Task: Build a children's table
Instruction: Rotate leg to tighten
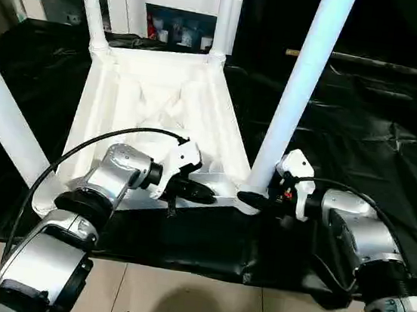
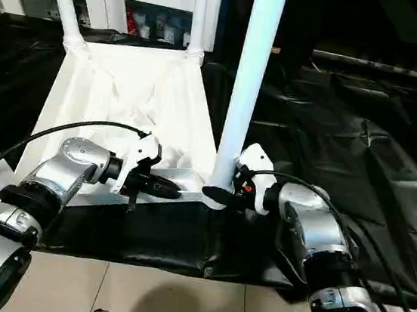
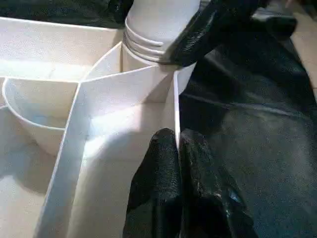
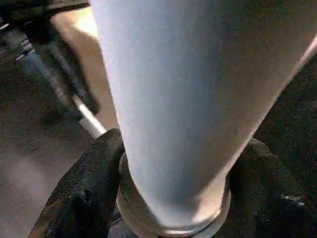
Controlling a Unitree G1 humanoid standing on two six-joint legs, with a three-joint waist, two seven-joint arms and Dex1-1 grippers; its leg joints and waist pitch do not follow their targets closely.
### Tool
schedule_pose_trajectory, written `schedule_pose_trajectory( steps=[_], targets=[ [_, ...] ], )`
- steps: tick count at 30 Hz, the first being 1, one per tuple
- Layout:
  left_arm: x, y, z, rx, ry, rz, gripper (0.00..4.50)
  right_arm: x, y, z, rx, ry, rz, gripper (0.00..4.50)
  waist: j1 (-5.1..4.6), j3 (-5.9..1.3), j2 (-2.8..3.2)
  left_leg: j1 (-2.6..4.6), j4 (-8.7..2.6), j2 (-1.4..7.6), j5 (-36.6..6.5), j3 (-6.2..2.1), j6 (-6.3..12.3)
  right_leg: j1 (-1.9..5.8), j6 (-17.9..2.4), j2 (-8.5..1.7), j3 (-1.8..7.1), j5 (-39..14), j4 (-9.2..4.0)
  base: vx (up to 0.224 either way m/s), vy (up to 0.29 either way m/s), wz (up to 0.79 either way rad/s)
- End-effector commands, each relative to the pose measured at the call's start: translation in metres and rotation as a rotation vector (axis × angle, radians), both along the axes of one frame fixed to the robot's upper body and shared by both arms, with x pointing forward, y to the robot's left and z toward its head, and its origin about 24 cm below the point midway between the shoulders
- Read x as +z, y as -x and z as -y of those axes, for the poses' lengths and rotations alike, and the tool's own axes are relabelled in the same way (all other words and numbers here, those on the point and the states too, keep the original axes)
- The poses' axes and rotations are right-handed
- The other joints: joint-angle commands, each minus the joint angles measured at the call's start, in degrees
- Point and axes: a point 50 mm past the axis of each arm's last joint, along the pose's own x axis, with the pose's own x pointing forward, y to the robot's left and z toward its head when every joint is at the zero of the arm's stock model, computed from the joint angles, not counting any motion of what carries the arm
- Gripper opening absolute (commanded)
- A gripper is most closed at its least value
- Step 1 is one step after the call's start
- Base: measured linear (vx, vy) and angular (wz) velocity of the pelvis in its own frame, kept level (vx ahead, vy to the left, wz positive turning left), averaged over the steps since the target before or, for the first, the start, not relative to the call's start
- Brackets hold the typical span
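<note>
Now the tabletop lies upside down on black sheeting over a work table, four legs standing up from its corner sockets. My right gripper is closed around the base of the near right leg, right at the socket, one finger on either side. My left gripper pinches the near rim between its fingers, close beside that same corner. Beyond the table I see a white cabinet with glass doors

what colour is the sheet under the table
Black, a crinkled glossy plastic sheet; clearest in the left eye view.
</note>
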Motion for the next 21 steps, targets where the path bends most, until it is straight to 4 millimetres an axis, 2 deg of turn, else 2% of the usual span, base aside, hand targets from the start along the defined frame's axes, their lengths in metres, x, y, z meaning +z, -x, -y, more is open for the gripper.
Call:
schedule_pose_trajectory(
  steps=[1,2,3,4,5,6,7,8,9,10,11,12,14,16,18,19,21],
  targets=[
    [0.002,-0.006,0.02,0.086,0.038,0.024,0.0,-0.012,-0.008,0.007,-0.241,-0.003,-0.018,2.72,-0.64,-4.05,-0.39,1.63,-4.25,1.3,-17.87,-0.9,-0.24,2.46,-11.49,-2.88,1.81,-20.89,-4.39,0.0,0.0,0.0],
    [-0.003,-0.01,0.027,0.18,0.024,0.034,0.0,-0.019,-0.01,0.005,-0.381,-0.029,-0.042,2.72,-0.88,-4.05,-0.49,1.58,-4.22,1.24,-18.14,-0.87,-0.42,2.39,-11.16,-2.77,1.85,-21.42,-4.43,0.0,0.0,0.0],
    [-0.005,-0.011,0.03,0.217,0.012,0.04,0.0,-0.023,-0.011,0.004,-0.444,-0.036,-0.055,2.72,-1.17,-3.89,-0.31,1.86,-4.35,1.3,-19.08,-1.0,-1.15,2.11,-10.71,-2.8,1.86,-23.17,-4.72,0.0,0.0,0.0],
    [-0.005,-0.011,0.03,0.217,0.012,0.04,0.0,-0.023,-0.011,0.004,-0.444,-0.036,-0.055,2.72,-1.48,-3.98,-0.54,2.0,-4.27,1.06,-20.03,-1.09,-1.25,2.21,-9.96,-2.84,1.68,-25.45,-5.06,0.0,0.0,0.0],
    [-0.008,-0.012,0.04,0.293,0.015,0.035,0.0,-0.027,-0.013,-0.002,-0.547,-0.038,-0.05,2.72,-1.62,-3.83,-0.5,2.12,-4.24,1.08,-20.26,-0.94,-0.91,1.91,-9.65,-2.77,1.81,-25.81,-5.32,0.0,0.0,0.0],
    [-0.008,-0.012,0.04,0.293,0.015,0.035,0.0,-0.027,-0.013,-0.002,-0.547,-0.038,-0.05,2.72,-1.62,-3.83,-0.5,2.12,-4.24,1.08,-20.26,-0.94,-0.91,1.91,-9.65,-2.77,1.81,-25.81,-5.32,0.0,0.0,0.0],
    [-0.01,-0.012,0.053,0.358,0.024,0.031,0.0,-0.028,-0.015,-0.013,-0.624,-0.048,-0.052,2.72,-1.89,-3.81,-0.54,2.06,-4.2,0.94,-20.83,-0.98,-0.59,1.95,-8.9,-2.72,1.71,-27.41,-5.58,0.0,0.0,0.0],
    [-0.01,-0.012,0.053,0.358,0.024,0.031,0.0,-0.028,-0.015,-0.013,-0.624,-0.048,-0.052,2.72,-1.84,-3.86,-0.53,2.11,-4.23,0.94,-20.56,-1.04,-0.61,1.94,-8.67,-2.76,1.68,-27.64,-5.63,0.0,0.0,0.0],
    [-0.01,-0.012,0.064,0.385,0.023,0.035,0.0,-0.026,-0.017,-0.027,-0.628,-0.057,-0.052,2.72,-1.87,-3.86,-0.49,1.98,-4.27,0.85,-20.42,-1.05,-0.25,2.03,-8.22,-2.68,1.62,-27.85,-5.75,0.0,0.0,0.0],
    [-0.01,-0.011,0.065,0.389,0.022,0.036,0.0,-0.026,-0.018,-0.03,-0.628,-0.059,-0.052,2.72,-2.0,-3.82,-0.25,2.14,-4.38,1.01,-20.99,-1.1,-0.41,1.78,-8.11,-2.59,1.63,-27.77,-5.82,0.0,0.0,0.0],
    [-0.011,-0.012,0.07,0.401,0.004,0.055,0.0,-0.023,-0.018,-0.043,-0.586,-0.061,-0.037,2.72,-2.11,-3.82,-0.25,2.21,-4.37,0.95,-21.58,-1.15,-0.46,1.79,-8.09,-2.52,1.52,-27.88,-5.83,0.0,0.0,0.0],
    [-0.011,-0.012,0.071,0.405,-0.007,0.065,0.0,-0.022,-0.019,-0.047,-0.565,-0.062,-0.03,3.07,-2.2,-3.87,-0.27,2.1,-4.45,0.9,-21.87,-1.16,-0.33,1.95,-7.78,-2.48,1.48,-27.63,-5.92,0.0,0.0,0.0],
    [-0.011,-0.013,0.069,0.392,-0.038,0.093,0.0,-0.018,-0.019,-0.052,-0.507,-0.078,0.0,3.44,-2.14,-3.97,-0.26,2.02,-4.64,1.0,-21.21,-1.2,0.28,2.26,-7.98,-2.6,1.49,-25.57,-5.91,0.0,0.0,0.0],
    [-0.011,-0.014,0.06,0.365,-0.067,0.115,0.0,-0.011,-0.02,-0.045,-0.458,-0.084,0.034,3.47,-2.12,-4.04,-0.28,1.66,-4.85,1.03,-20.55,-1.32,0.87,2.65,-8.12,-2.59,1.41,-23.7,-5.7,0.0,0.0,0.0],
    [-0.01,-0.015,0.053,0.351,-0.072,0.118,0.0,-0.004,-0.021,-0.038,-0.432,-0.09,0.057,3.8,-2.57,-4.01,-0.42,1.34,-4.95,1.05,-20.36,-1.37,1.15,2.93,-8.29,-2.56,1.38,-22.87,-5.5,0.0,0.0,0.0],
    [-0.009,-0.015,0.048,0.315,-0.08,0.12,0.0,0.001,-0.021,-0.031,-0.368,-0.078,0.067,3.87,-2.84,-4.02,-0.46,1.45,-4.79,1.02,-20.32,-1.24,1.28,2.76,-8.78,-2.61,1.45,-22.71,-5.53,0.0,0.0,0.0],
    [-0.008,-0.015,0.042,0.279,-0.092,0.116,0.0,0.006,-0.019,-0.024,-0.28,-0.037,0.079,3.88,-2.96,-4.0,-0.58,1.36,-4.67,0.95,-19.97,-1.24,1.86,2.95,-8.89,-2.64,1.42,-23.22,-5.6,0.0,0.0,0.0]
  ],
)
